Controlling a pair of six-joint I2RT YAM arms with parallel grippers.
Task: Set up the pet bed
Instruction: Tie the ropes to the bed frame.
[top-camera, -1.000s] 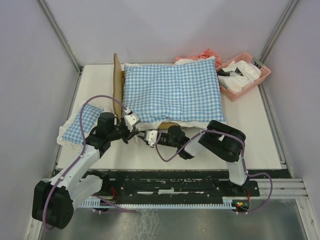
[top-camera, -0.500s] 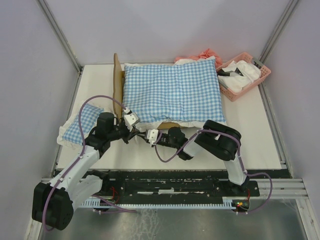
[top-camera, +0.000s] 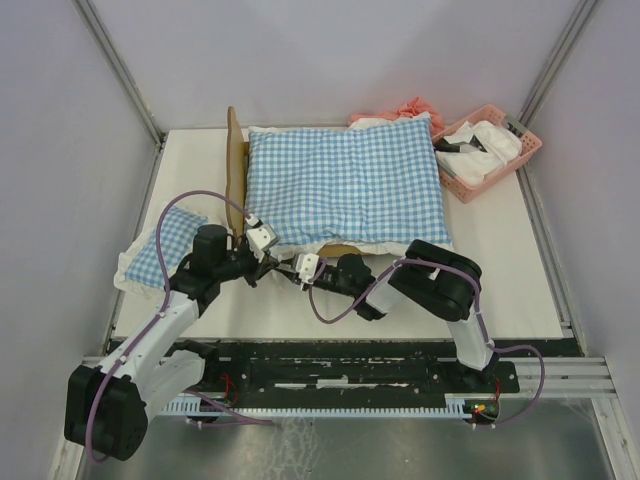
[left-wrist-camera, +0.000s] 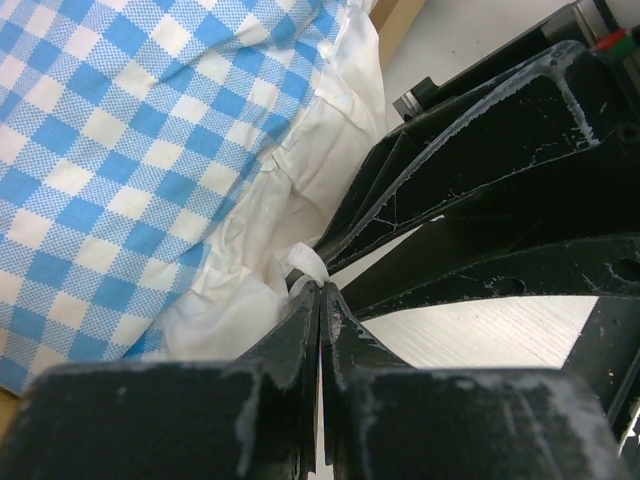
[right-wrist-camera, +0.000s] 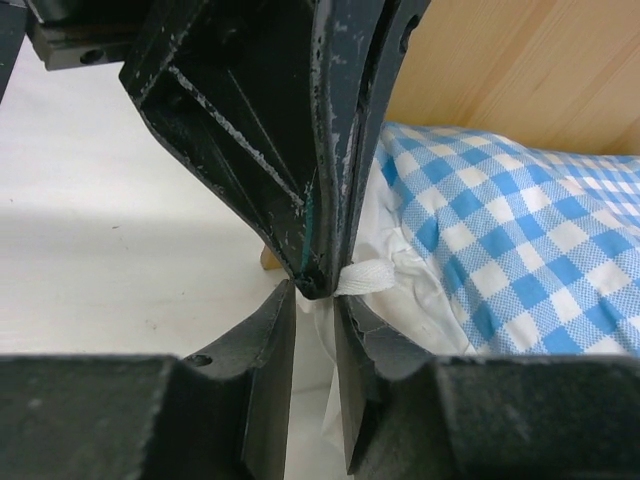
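From above, we see both arms crouched low at the near edge of the blue-and-white checked cushion (top-camera: 345, 180) covering the light-wood pet bed (top-camera: 236, 168) mid-table; left wrist view, left gripper (left-wrist-camera: 320, 289) clenched on a white fabric tab (left-wrist-camera: 305, 263); right wrist view, right gripper (right-wrist-camera: 315, 322) parted just below that tab.

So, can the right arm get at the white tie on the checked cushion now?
Probably yes: the right gripper stands open right beside the white tie, with nothing between them, though the shut left gripper pinches that tie.
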